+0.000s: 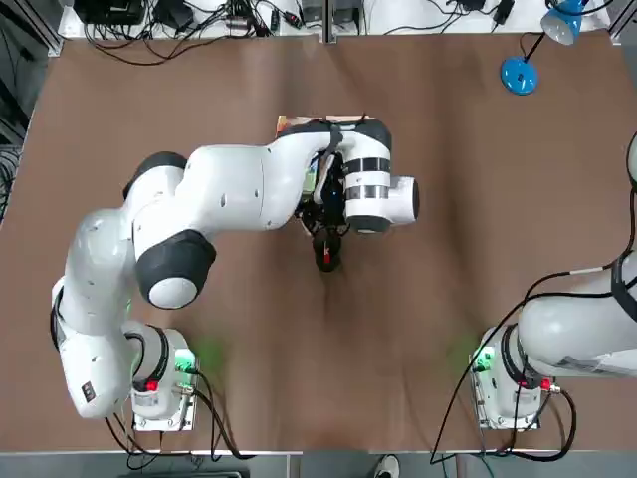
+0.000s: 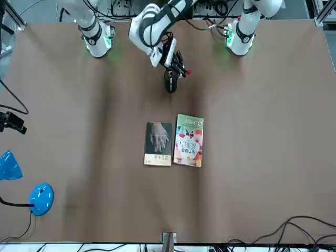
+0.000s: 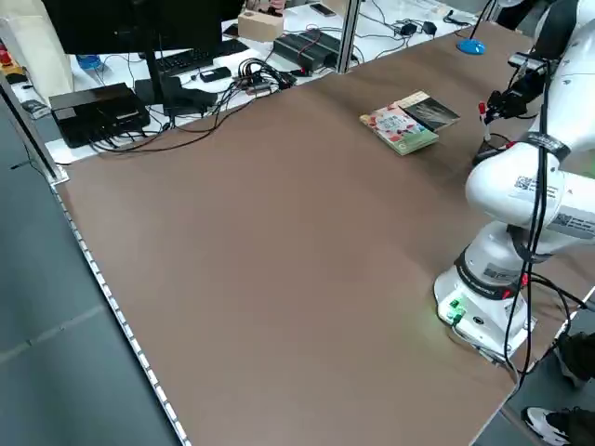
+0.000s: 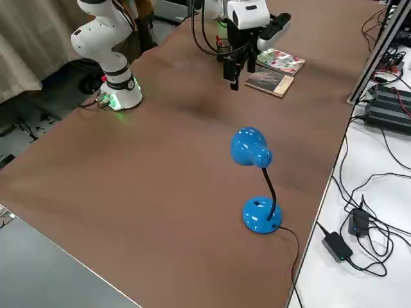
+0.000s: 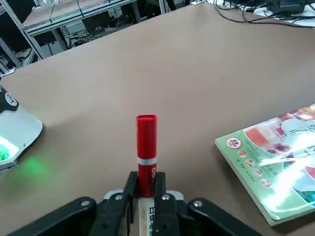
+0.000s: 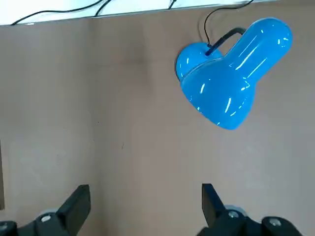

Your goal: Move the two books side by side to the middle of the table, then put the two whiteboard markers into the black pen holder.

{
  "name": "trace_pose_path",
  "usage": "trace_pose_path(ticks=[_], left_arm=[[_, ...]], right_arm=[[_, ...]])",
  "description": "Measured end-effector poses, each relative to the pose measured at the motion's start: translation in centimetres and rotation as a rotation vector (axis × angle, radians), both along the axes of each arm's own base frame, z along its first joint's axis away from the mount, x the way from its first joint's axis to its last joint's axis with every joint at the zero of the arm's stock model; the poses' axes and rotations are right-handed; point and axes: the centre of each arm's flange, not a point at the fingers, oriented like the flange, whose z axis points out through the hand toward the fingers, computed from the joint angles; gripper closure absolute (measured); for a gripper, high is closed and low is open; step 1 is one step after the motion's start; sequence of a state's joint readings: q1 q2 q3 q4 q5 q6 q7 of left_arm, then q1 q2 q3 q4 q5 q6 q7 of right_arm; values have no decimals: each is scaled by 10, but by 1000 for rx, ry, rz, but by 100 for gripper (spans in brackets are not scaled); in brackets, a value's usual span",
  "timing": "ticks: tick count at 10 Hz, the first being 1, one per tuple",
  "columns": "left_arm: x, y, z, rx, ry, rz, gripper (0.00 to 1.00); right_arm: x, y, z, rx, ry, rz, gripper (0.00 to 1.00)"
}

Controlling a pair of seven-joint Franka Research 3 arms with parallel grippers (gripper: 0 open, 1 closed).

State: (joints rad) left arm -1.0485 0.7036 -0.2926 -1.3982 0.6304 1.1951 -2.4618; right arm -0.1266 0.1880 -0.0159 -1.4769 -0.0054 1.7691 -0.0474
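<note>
2 books [image 2: 158, 144] [image 2: 188, 140] lie side by side on the worktop [image 2: 247, 157]. From the robot's side, the lamp [image 1: 519, 75] stands well off to their right and slightly farther back. 1 marker [image 5: 147, 142] is upright between the left tool's [image 5: 146, 196] fingers.

You have bright, even light over the brown counter [image 1: 438, 299], with only soft, broad shadow bands down it in the front view and green glows from the arm bases at the upper part of that frame. In the left wrist view, white glare washes over the green-edged book [image 5: 275, 162] at the lower right, while small sharp highlights dot the blue lamp [image 6: 231, 83] at the upper right of the right wrist view.
</note>
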Motion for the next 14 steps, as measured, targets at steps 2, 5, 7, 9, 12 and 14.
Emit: trace_pose_path(ticks=[2, 5, 7, 9, 12, 14], left_arm=[[-18, -8, 2, 6, -21, -21, 83], [-23, -9, -19, 36, -81, -5, 83], [-22, -15, -23, 40, -128, -6, 83], [-26, -21, -21, 30, -139, -12, 83], [-34, -26, -24, 29, -137, -25, 83], [-42, -28, -33, 39, -132, -38, 82]], right_arm=[[0, 0, 0, 0, 0, 0, 0], [0, -1, -1, 0, 2, -1, 0], [1, -3, -3, 1, 5, -5, 0], [1, -6, -4, 1, 7, -9, 0], [1, -5, -5, 1, 7, -8, 0], [3, -3, -5, 1, 0, -4, 0]])
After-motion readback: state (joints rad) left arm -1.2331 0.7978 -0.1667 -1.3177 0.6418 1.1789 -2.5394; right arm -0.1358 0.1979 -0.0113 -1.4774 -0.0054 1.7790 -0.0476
